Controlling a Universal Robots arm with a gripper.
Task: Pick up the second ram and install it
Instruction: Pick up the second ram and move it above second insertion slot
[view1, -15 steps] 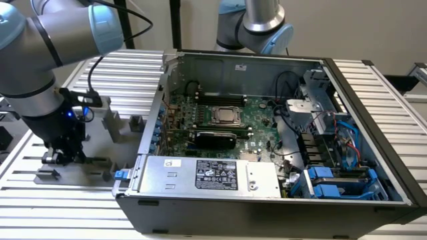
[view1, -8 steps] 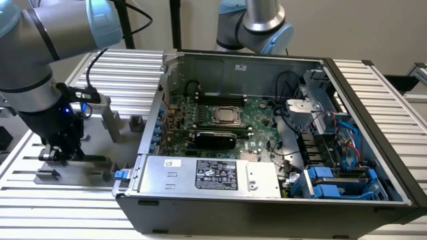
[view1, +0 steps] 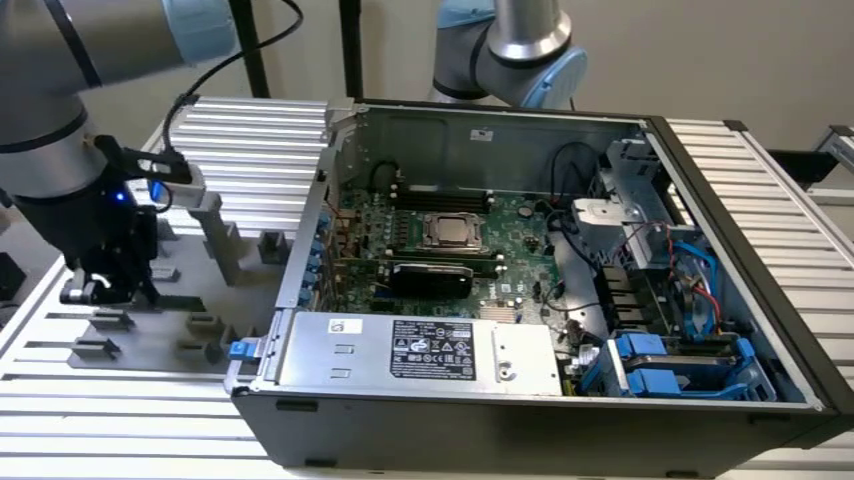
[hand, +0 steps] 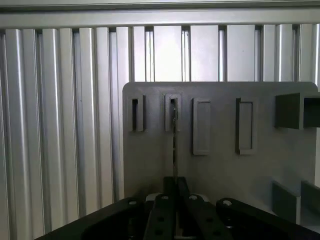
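The second ram (hand: 175, 150) appears edge-on as a thin dark strip. It runs from between my fingertips to a slotted grey holder (hand: 173, 112) on the grey fixture plate (hand: 220, 165). My gripper (hand: 175, 187) is shut on the strip's near end. Whether its far end still sits in the holder's slot I cannot tell. In the exterior view my gripper (view1: 114, 285) hangs low over the fixture plate (view1: 160, 330), at the exterior view's left of the open computer case (view1: 534, 420). The motherboard (view1: 454, 250) lies inside the case.
Several more grey holder blocks (hand: 201, 126) stand on the plate, and a taller one (hand: 295, 111) is at its edge. Ribbed aluminium table profiles (view1: 247, 135) surround the plate. A second arm (view1: 514, 50) stands behind the case. The power supply (view1: 414, 350) fills the case's front left part in the exterior view.
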